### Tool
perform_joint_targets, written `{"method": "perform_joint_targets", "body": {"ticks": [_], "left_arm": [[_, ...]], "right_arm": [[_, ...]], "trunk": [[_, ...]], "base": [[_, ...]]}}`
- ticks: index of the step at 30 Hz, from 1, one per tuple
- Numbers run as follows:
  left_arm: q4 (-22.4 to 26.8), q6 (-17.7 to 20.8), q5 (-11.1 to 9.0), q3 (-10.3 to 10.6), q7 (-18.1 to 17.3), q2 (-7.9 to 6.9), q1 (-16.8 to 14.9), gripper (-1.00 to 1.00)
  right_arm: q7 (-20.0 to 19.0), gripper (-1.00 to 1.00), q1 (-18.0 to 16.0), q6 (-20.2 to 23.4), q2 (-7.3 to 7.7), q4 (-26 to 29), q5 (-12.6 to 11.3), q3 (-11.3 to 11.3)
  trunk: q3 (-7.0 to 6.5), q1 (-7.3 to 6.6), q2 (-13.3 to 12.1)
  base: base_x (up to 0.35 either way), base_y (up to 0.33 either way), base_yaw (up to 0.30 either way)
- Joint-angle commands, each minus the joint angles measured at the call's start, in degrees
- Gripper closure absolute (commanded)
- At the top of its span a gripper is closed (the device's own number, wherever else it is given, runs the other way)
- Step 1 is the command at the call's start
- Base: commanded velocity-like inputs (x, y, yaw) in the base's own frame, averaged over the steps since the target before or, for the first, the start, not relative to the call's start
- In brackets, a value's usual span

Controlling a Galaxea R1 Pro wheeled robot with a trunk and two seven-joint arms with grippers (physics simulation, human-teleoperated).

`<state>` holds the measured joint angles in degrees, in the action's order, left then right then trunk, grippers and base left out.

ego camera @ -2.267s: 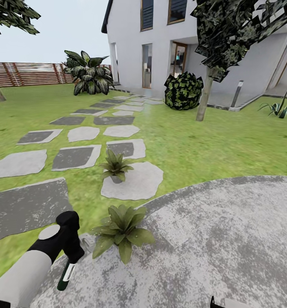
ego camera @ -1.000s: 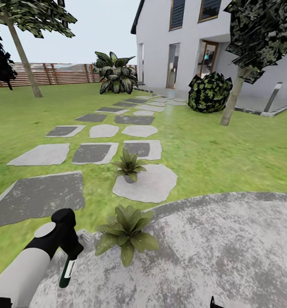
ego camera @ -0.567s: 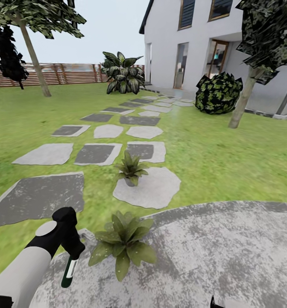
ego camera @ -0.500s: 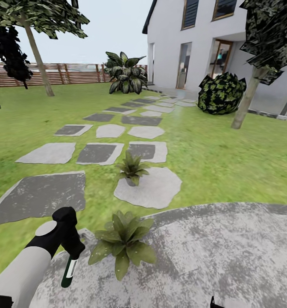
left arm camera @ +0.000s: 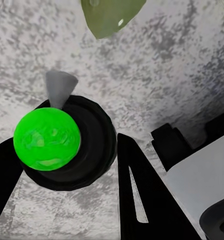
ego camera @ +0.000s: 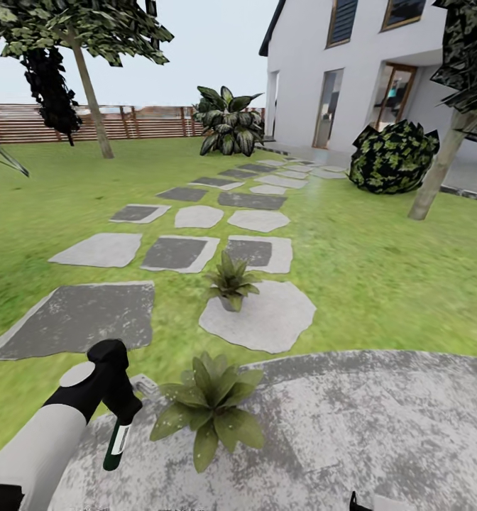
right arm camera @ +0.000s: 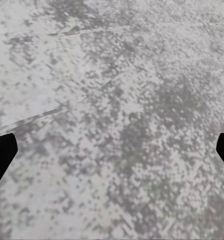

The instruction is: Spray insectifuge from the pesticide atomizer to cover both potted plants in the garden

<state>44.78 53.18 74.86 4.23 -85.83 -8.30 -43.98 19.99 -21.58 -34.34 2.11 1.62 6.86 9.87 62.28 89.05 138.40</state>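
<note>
My left gripper (ego camera: pixel 120 415) is shut on the pesticide atomizer (ego camera: pixel 115 445), a slim dark green bottle with a white label that hangs down over the patio's edge. In the left wrist view the atomizer (left arm camera: pixel 89 150) shows from above as a black cap with a bright green dome and a grey nozzle, held between the black fingers (left arm camera: pixel 142 195) of the left gripper (left arm camera: pixel 67 142). One potted plant (ego camera: pixel 209 410) sits just right of the bottle. The other potted plant (ego camera: pixel 230 279) stands farther off on a pale stepping stone. My right gripper (right arm camera: pixel 112 152) is open above bare paving.
The round grey patio (ego camera: pixel 380 426) spreads to the right. Stepping stones (ego camera: pixel 178 253) lead across the lawn (ego camera: pixel 380 270) to the white house (ego camera: pixel 352 71). A tree trunk (ego camera: pixel 437 177), a round bush (ego camera: pixel 393 157) and a brown fence (ego camera: pixel 47 122) stand farther back.
The whole view has swung left, so house, stones and plants sit further right in the picture. My left arm keeps the same pose, still holding the atomizer.
</note>
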Motion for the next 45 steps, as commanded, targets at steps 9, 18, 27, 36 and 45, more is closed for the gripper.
{"method": "perform_joint_targets", "body": {"ticks": [9, 18, 27, 36, 45], "left_arm": [[0.0, 0.7, 0.5, 0.1, -0.6, -0.29, 0.0, 1.0], [0.0, 0.7, 0.5, 0.1, -0.6, -0.16, 0.0, 1.0], [0.0, 0.7, 0.5, 0.2, -0.6, -0.04, -0.1, 1.0], [-0.1, 0.7, 0.5, 0.2, -0.6, -0.07, -0.1, 1.0], [-0.1, 0.7, 0.5, 0.2, -0.6, -0.04, 0.0, 1.0]], "right_arm": [[0.2, -1.0, 0.0, -0.1, 0.0, 0.0, 0.6, 0.4], [0.2, -1.0, 0.0, 0.0, 0.0, 0.0, 0.6, 0.4], [0.2, -1.0, 0.0, 0.1, -0.09, 0.0, 0.6, 0.4], [0.2, -1.0, 0.0, 0.1, -0.09, 0.0, 0.6, 0.4], [0.2, -1.0, 0.0, -0.1, 0.1, 0.0, 0.7, 0.3]], "trunk": [[0.05, -0.01, 0.0], [0.05, -0.01, 0.0], [0.1, -0.01, 0.0], [0.5, -0.01, 0.0], [0.79, -0.01, 0.0]], "base": [[-0.103, -0.24, 0.278], [-0.115, -0.239, 0.278], [0.064, -0.268, 0.278], [0.255, -0.074, 0.253], [0.062, -0.089, 0.135]]}}
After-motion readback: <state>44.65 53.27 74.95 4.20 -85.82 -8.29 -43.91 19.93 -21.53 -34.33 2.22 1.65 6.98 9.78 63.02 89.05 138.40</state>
